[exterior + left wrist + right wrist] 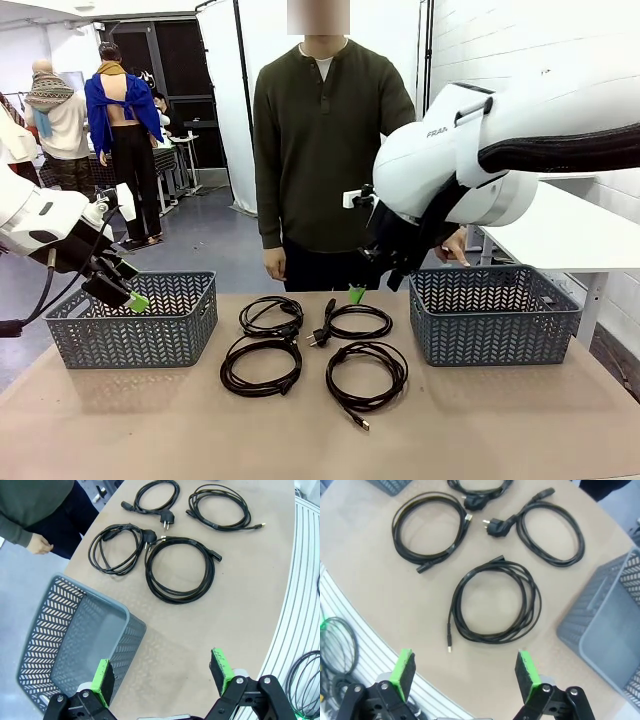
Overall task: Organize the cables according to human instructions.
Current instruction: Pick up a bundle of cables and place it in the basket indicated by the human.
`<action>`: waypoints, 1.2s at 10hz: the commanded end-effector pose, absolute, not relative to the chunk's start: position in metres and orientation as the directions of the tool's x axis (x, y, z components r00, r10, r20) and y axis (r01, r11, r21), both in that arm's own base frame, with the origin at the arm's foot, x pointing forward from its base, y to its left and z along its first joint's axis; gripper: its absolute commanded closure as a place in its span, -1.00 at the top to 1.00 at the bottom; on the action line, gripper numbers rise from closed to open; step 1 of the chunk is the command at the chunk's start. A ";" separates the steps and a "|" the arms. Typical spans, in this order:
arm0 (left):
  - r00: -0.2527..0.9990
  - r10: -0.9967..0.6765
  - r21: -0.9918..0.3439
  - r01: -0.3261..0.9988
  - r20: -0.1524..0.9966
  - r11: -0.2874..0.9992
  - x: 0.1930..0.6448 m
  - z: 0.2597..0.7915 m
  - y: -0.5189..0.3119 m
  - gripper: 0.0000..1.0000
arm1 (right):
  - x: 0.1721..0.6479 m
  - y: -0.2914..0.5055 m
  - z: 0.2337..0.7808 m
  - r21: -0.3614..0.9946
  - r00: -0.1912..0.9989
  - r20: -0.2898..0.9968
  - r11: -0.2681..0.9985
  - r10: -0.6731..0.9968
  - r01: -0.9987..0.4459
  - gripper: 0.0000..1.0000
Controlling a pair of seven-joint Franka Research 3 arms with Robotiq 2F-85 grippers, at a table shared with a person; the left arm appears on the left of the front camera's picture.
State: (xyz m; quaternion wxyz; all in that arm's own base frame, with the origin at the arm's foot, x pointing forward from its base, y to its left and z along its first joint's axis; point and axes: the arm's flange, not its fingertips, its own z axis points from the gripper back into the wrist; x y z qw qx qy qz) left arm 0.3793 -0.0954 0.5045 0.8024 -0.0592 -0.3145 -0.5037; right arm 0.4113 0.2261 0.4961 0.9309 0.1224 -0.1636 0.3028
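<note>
Four black cables (532, 602) lie coiled on the table (500, 420), two in a far row and two in a near row, close together but each loop on its own. They sit in the middle, between two grey baskets. The left basket (135, 335) and the right basket (490, 330) both stand with nothing in them that I can see.

The left end effector (161, 676) hangs over the near side of the left basket, tilted down toward the table. Its jaws are spread wide and grasp nothing, and it is well apart from the cables.

The right end effector (465, 672) hovers above the table beside the right basket, over the right-hand pair of cables. It is also released, with its green pads far apart and nothing between them, and it touches no cable.

The person (325, 150) stands at the far edge, facing the table. One hand (273, 263) hangs loose at the side, and the other arm is partly hidden behind the right arm of the robot.
</note>
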 end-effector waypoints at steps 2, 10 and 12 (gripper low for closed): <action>0.290 -0.767 0.215 0.850 0.572 0.481 0.381 0.503 -0.093 1.00 | 0.413 0.219 0.499 0.128 0.757 0.394 0.785 0.521 -0.606 1.00; 0.290 -0.767 0.215 0.850 0.572 0.481 0.381 0.503 -0.093 1.00 | 0.432 0.246 0.483 0.190 0.920 0.304 0.930 0.248 -0.313 1.00; 0.290 -0.767 0.215 0.850 0.572 0.481 0.381 0.503 -0.093 1.00 | 0.442 0.260 0.470 0.185 0.951 0.226 0.949 0.212 -0.256 1.00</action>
